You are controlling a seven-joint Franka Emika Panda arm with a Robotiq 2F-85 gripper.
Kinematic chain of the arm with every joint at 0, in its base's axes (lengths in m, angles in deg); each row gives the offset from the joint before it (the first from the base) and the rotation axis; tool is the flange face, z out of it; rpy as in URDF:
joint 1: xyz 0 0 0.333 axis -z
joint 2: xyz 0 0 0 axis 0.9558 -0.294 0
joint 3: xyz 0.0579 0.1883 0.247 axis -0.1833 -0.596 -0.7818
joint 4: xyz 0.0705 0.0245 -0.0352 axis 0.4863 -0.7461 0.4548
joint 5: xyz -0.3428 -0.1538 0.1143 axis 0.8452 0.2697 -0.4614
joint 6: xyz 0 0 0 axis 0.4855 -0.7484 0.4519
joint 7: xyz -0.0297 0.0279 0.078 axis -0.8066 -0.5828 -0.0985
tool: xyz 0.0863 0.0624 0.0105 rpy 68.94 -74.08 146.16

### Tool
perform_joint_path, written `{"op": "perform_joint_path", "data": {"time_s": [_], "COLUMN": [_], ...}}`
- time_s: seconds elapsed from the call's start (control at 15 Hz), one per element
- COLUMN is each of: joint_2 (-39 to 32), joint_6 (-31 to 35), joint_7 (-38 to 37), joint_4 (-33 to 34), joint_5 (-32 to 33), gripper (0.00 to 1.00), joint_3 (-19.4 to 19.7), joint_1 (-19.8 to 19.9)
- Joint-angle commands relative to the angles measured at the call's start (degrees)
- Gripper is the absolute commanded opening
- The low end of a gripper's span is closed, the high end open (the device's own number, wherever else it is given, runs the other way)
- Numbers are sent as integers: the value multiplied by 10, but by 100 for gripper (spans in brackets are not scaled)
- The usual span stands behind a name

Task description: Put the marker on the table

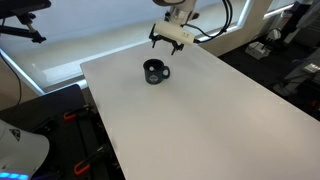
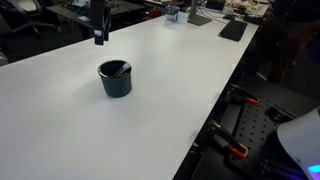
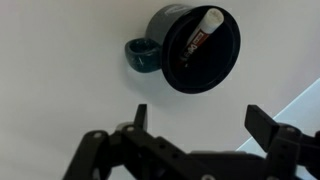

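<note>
1. End effector (image 3: 197, 128) first: its two fingers stand wide apart with nothing between them, and it hangs above the desk (image 3: 60, 60), clear of everything.
2. Just ahead of it in the wrist view is a dark round mug (image 3: 143, 55), upright on the desk with its handle out to one side. In an exterior view the mug sits a little inboard of the desk edge over which my end effector (image 1: 170, 38) hovers, well away from the other edges.
3. The marker (image 3: 200, 38) is inside that mug. It leans against the inner wall with its lighter end up near the rim, and it does not touch the desk.
4. Handling, as I judge it: light and stiff, not fragile. The smooth round barrel may slip in the fingers and may roll once laid flat.
5. I would take hold at the raised end by the rim, pinching across the barrel. The lower part sits too deep beside the wall to reach, and a snag there could tip or drag the mug.
6. Looks: a thin, short stick with a reddish-brown body and a whitish end. There are faint markings along it that I cannot read.
</note>
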Motion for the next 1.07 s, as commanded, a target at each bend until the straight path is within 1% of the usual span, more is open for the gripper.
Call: {"op": "perform_joint_path", "data": {"time_s": [0.0,0.2,0.53,1.0], "joint_2": [-14,-23,-34,-45], "joint_6": [-4,-6,-15,-21], "joint_7": [-15,-35,-98,-131], "joint_4": [11,15,29,48], "joint_5": [12,27,72,99], "gripper": [100,100,100,100], "joint_3": [-10,-7,-9,-35], "joint_1": [8,0,-15,-31]}}
